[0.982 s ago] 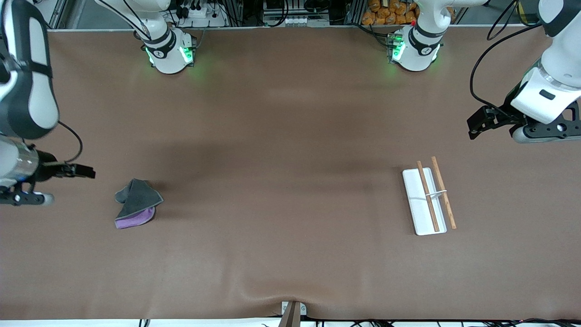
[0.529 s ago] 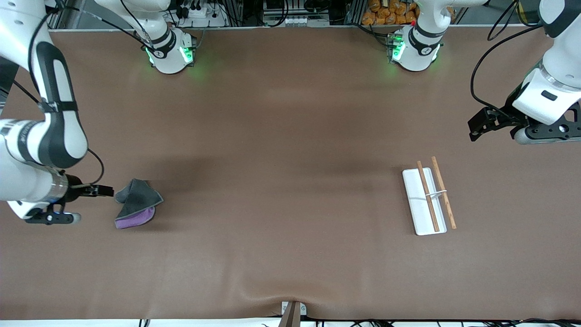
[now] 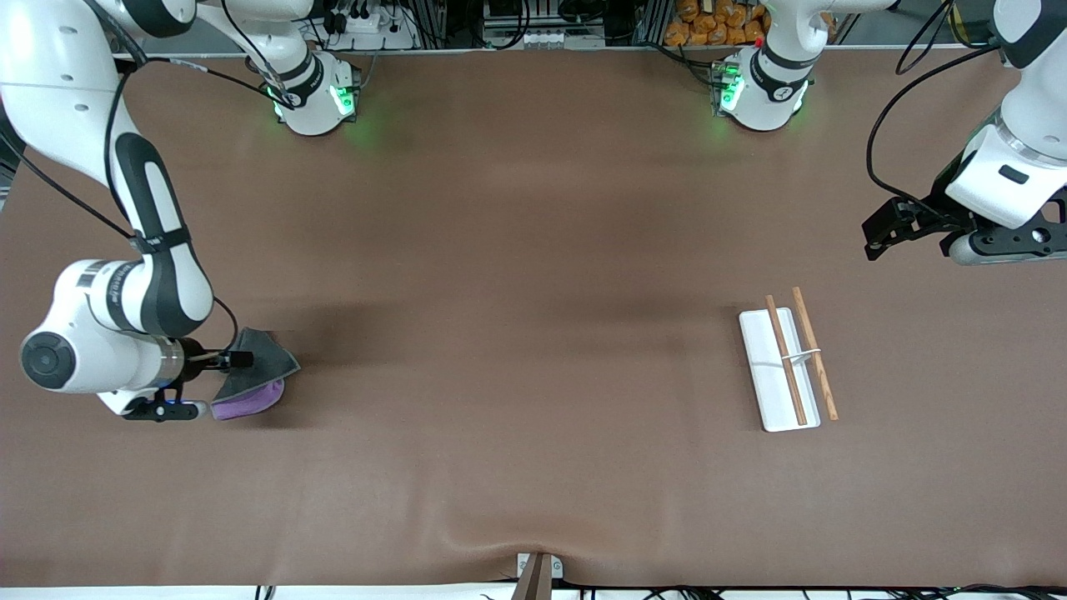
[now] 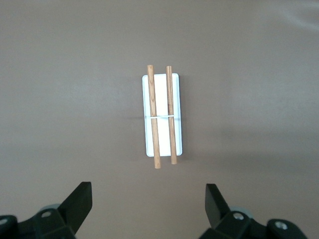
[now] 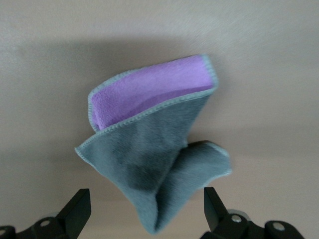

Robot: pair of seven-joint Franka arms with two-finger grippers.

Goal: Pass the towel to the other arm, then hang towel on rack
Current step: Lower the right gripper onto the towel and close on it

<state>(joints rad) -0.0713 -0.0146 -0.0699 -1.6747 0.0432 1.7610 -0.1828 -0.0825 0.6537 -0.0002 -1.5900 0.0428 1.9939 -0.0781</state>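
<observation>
**Right end effector poised over the crumpled towel, before the grasp**

We see the towel (image 3: pixel 252 377) lying on the brown table (image 3: pixel 517 333) toward the right arm's end, well apart from the rack (image 3: pixel 783 367), which sits toward the left arm's end. The right end effector (image 3: pixel 237 360) hangs directly over the towel's dark grey fold, its fingers (image 5: pixel 75 211) spread apart and empty; in the right wrist view they straddle the cloth's narrow lower corner. We judge this placement to be a preparation for pinching a raised fold, since the heaped cloth offers ridges easier to catch than a flat sheet. The towel is soft and napped, with a stitched pale edge; its grey face is folded over the purple one, which shows as a rounded flap.

The left end effector (image 3: pixel 884 229) waits over bare table, near the rack, its fingers (image 4: pixel 79 204) likewise apart and holding nothing. Its camera looks straight down on the rack (image 4: pixel 162 115): a smooth white rectangular base carrying two thin, parallel wooden rods joined by a slim white crosspiece. We take the rods to be the hanging surface.
</observation>
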